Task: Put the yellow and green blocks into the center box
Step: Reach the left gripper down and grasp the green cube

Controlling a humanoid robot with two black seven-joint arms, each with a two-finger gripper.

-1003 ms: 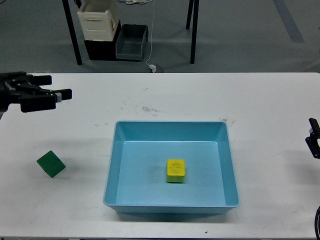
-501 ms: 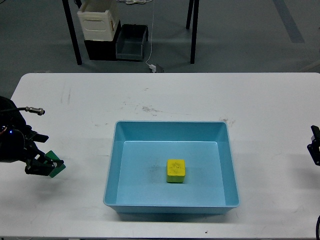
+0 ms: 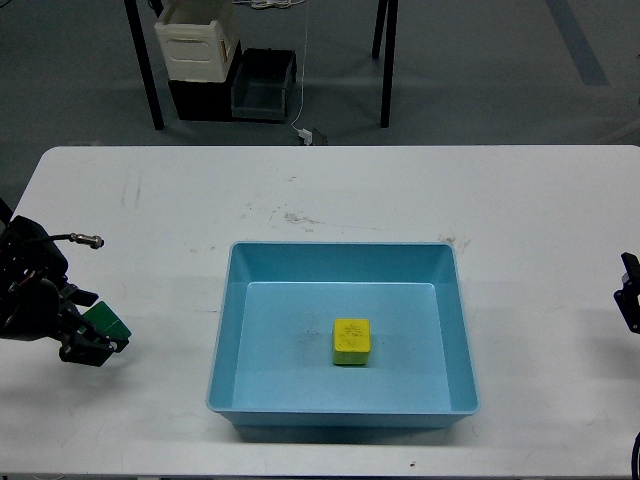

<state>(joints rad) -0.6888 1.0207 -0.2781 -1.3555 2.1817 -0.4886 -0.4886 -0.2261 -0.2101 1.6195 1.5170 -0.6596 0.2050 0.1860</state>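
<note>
The green block (image 3: 107, 321) sits at the far left of the white table (image 3: 330, 190). My left gripper (image 3: 92, 335) is down at it, its dark fingers (image 3: 84, 352) open at the block and hiding part of it. The yellow block (image 3: 351, 341) lies on the floor of the light blue box (image 3: 340, 258) at the table's centre. Only a small dark part of my right gripper (image 3: 629, 298) shows at the right edge, and its fingers cannot be told apart.
Beyond the table's far edge stand black table legs (image 3: 146, 70), a cream bin (image 3: 198, 40) and a dark bin (image 3: 263, 84) on the floor. A cable end (image 3: 88, 240) sticks out from my left arm.
My left arm came down from the back left of the table to the green block, its gripper still open. The block has not moved. The right gripper has barely moved.
</note>
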